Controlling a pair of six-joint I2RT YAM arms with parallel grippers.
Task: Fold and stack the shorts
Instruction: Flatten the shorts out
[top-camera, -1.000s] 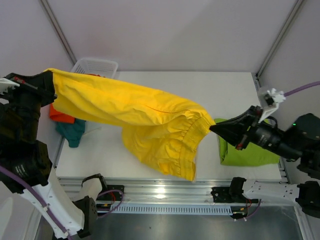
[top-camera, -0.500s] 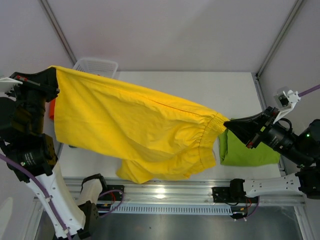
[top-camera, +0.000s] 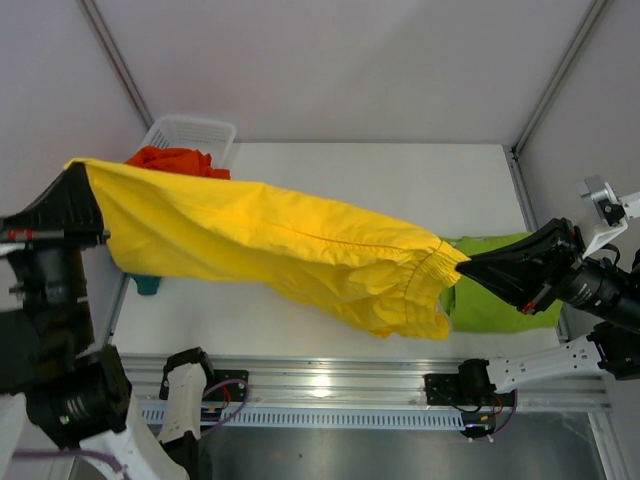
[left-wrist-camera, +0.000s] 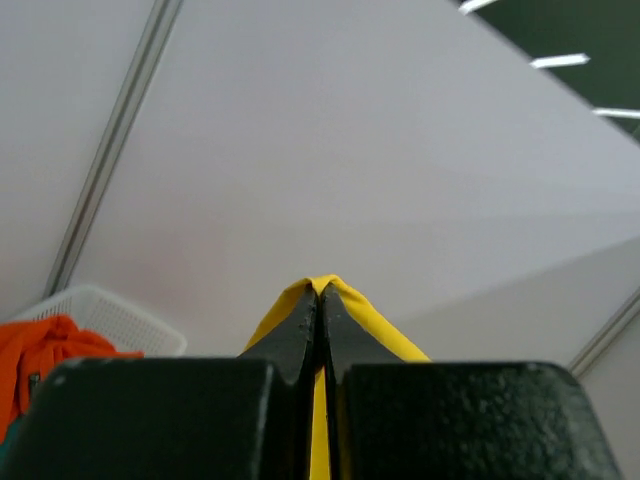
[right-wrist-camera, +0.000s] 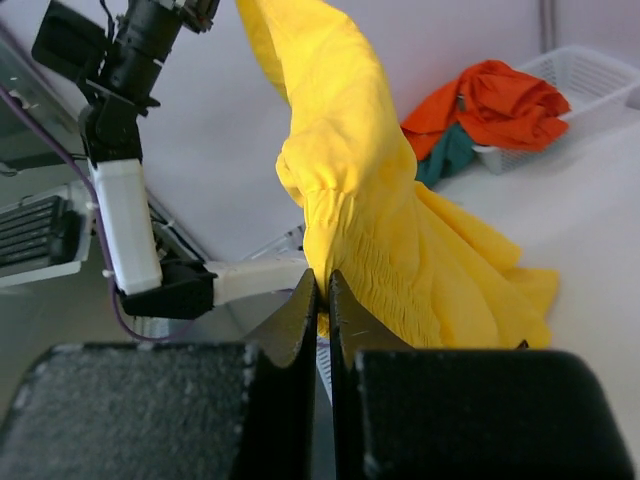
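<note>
Pinched shut on opposite ends of yellow shorts (top-camera: 280, 245): left end effector (left-wrist-camera: 320, 305) at a corner, right end effector (right-wrist-camera: 322, 295) at the waistband. Stretched in the air above counter (top-camera: 400, 185), probably to smooth before folding.

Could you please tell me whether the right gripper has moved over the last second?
Yes, the right gripper moved rightward, now overlapping the lime green shorts' left edge.

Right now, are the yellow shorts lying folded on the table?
No, the yellow shorts are stretched out unfolded, pinched at one end by the left fingers and at the other by the right fingers.
</note>
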